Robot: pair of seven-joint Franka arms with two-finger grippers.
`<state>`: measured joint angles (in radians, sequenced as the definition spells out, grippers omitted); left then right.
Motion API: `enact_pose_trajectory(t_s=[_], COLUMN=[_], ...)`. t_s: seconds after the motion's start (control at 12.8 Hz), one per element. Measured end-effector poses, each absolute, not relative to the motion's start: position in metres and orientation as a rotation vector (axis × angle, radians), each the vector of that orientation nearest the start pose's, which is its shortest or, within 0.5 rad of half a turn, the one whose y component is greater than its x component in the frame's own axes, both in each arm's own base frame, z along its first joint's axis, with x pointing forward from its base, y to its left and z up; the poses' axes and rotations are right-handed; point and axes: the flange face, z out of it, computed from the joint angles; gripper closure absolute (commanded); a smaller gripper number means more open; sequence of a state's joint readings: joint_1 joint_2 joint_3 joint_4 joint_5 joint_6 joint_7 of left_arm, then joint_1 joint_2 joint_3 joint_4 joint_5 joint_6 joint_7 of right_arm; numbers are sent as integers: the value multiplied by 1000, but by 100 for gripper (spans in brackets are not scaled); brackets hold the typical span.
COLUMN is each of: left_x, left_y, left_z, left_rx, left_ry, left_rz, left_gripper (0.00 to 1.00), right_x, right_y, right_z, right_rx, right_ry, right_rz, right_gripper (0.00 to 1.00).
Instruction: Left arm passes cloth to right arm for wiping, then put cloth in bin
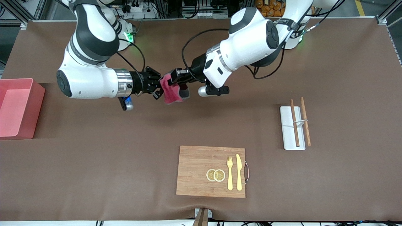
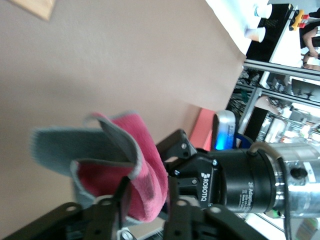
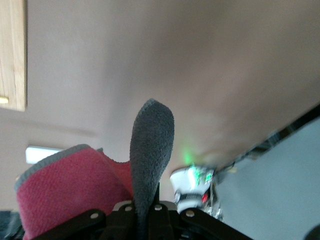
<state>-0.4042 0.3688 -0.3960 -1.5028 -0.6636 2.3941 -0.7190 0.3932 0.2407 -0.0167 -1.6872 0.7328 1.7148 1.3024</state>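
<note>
We see the cloth (image 1: pixel 171 91) in the air above the brown counter (image 1: pixel 94 163), right gripper (image 1: pixel 158 87) clamped on it, left gripper (image 1: pixel 176 78) parted around it. The bin (image 1: pixel 19 108) sits at the right arm's edge.

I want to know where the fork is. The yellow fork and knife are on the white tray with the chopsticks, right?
Not quite. The front view shows the fork and knife lying on the wooden cutting board, beside the lemon slices. The white tray holds only chopsticks.

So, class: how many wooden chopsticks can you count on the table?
2. One chopstick lies on the white tray; the other chopstick lies along the tray's edge, toward the left arm's end. None appear hidden.
</note>
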Motion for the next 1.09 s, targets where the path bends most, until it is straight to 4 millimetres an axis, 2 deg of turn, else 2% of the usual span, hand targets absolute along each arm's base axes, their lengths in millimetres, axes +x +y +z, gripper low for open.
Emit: enact_pose_trajectory(t_s=[0.16,0.31,0.47,0.63,0.7,0.78,0.86,1.02,1.09], left_x=[533,553,571,582,586,589,591,594,595], left_y=[-461,-423,-373,-329,-308,-289,-273,-244,-227], left_z=[535,538,546,557,563,569,573,576,578], left_rx=[2300,2420,2565,2680,2717,2745,2777,2862,2910], left_ry=[389,363,352,370,391,405,399,350,315], left_rz=[-76,-24,40,80,98,112,125,141,140], left_gripper=[0,0,0,0,0,0,0,0,0], right_x=[553,557,556,541,533,530,534,548,552], right_y=[270,255,243,228,215,193,159,67,6], right_z=[449,423,367,300,276,262,254,251,252], right_rx=[-2495,-2684,-2777,-2827,-2857,-2885,-2903,-2921,-2953], right_ry=[1299,1201,1134,1045,982,901,798,595,462], right_rz=[744,595,489,410,396,384,373,324,281], right_gripper=[100,100,100,100,100,100,100,100,100])
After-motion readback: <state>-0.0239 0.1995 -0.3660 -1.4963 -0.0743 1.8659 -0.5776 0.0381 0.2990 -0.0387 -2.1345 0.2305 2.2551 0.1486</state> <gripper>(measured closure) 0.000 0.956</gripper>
